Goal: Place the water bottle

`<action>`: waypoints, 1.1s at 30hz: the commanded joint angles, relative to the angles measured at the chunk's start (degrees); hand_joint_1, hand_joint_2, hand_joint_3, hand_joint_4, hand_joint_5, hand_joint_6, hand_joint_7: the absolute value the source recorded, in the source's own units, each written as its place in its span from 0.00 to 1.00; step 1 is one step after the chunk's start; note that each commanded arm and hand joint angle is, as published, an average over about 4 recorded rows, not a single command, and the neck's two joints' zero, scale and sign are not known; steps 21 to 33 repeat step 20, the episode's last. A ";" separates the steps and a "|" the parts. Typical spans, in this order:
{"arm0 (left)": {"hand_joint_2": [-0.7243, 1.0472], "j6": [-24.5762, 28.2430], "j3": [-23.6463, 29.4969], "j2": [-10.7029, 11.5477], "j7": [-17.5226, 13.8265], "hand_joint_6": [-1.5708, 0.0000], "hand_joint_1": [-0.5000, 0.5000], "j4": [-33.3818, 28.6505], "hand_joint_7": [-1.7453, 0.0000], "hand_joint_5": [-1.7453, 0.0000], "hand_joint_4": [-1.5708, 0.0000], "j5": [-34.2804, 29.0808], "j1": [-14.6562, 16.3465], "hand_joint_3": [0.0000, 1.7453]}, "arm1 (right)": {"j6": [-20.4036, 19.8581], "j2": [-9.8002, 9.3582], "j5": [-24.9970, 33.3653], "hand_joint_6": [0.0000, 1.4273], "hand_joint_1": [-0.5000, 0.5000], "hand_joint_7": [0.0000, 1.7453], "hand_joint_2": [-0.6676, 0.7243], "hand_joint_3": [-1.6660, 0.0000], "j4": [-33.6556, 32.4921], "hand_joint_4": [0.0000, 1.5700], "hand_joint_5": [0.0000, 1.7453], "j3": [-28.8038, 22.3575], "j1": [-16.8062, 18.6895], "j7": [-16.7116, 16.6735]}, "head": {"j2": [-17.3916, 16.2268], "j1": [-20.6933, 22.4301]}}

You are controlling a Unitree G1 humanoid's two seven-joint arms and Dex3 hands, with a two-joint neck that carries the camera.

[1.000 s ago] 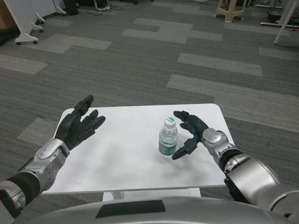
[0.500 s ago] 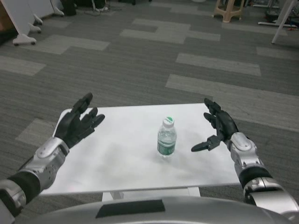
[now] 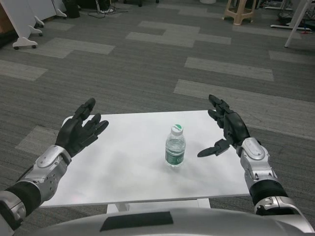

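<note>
Head view: water bottle (image 3: 175,147) stands upright on the white counter (image 3: 133,162), a little right of the middle, with a white cap, clear body and green label. Nothing touches it.

Right hand (image 3: 227,132) hangs over the right part of the counter, well apart from the bottle, holding nothing. Its fingers are spread, most of them reaching toward the far edge, while one points left toward the bottle without reaching it. Its silver forearm (image 3: 257,167) runs back toward the near right corner.

Left hand (image 3: 80,131) hovers at the far left corner of the counter, palm turned inward, fingers apart and holding nothing. Its silver forearm (image 3: 43,173) comes in from the near left.

Grey patterned carpet (image 3: 147,64) with lighter rectangles lies beyond the counter. At the far left stands a white wheeled frame (image 3: 24,29), and at the far right a tan stool (image 3: 241,10) beside a white leg (image 3: 299,22).
</note>
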 commanded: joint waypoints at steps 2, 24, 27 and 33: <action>1.00 -0.60 0.85 0.07 0.19 1.00 1.00 0.08 1.00 1.00 1.00 -0.03 -0.17 0.05 | -1.01 0.37 0.50 0.00 0.25 0.04 0.66 0.76 -1.45 0.00 0.28 0.26 0.32 0.17 | 0.54 -0.23; 1.00 -0.77 0.96 -0.02 0.19 1.00 1.00 0.26 1.00 1.00 1.00 -0.18 -0.09 0.05 | -1.04 0.29 0.53 0.00 0.25 0.04 0.64 0.76 -1.30 0.00 0.28 0.34 0.15 0.17 | 2.35 -0.71; 1.00 -0.77 0.96 -0.02 0.19 1.00 1.00 0.26 1.00 1.00 1.00 -0.18 -0.09 0.05 | -1.04 0.29 0.53 0.00 0.25 0.04 0.64 0.76 -1.30 0.00 0.28 0.34 0.15 0.17 | 2.35 -0.71; 1.00 -0.77 0.96 -0.02 0.19 1.00 1.00 0.26 1.00 1.00 1.00 -0.18 -0.09 0.05 | -1.04 0.29 0.53 0.00 0.25 0.04 0.64 0.76 -1.30 0.00 0.28 0.34 0.15 0.17 | 2.35 -0.71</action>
